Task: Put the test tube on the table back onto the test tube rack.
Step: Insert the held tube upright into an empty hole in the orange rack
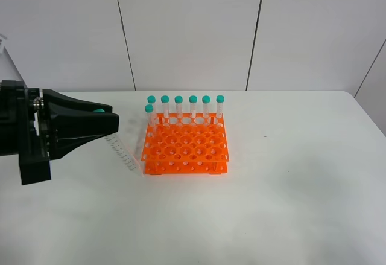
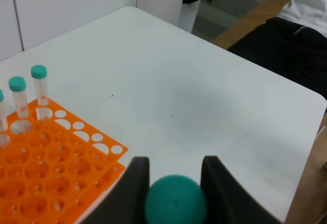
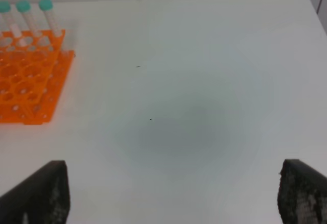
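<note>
My left gripper (image 1: 110, 120) is shut on the test tube (image 1: 122, 152) just below its teal cap (image 2: 175, 199). The clear tube hangs tilted from the jaws, above the white table (image 1: 289, 186) and just left of the orange test tube rack (image 1: 185, 147). Several identical teal-capped tubes (image 1: 193, 105) stand upright along the rack's back row, with one more in the far left column. The rack also shows in the left wrist view (image 2: 46, 163) and the right wrist view (image 3: 28, 81). My right gripper (image 3: 173, 188) is open wide and empty above bare table, right of the rack.
White wall panels (image 1: 187, 29) stand behind the table. In the left wrist view, the table's right edge (image 2: 286, 81) borders a floor area with a white plant pot (image 2: 190, 10) and a person in dark clothes (image 2: 291, 45).
</note>
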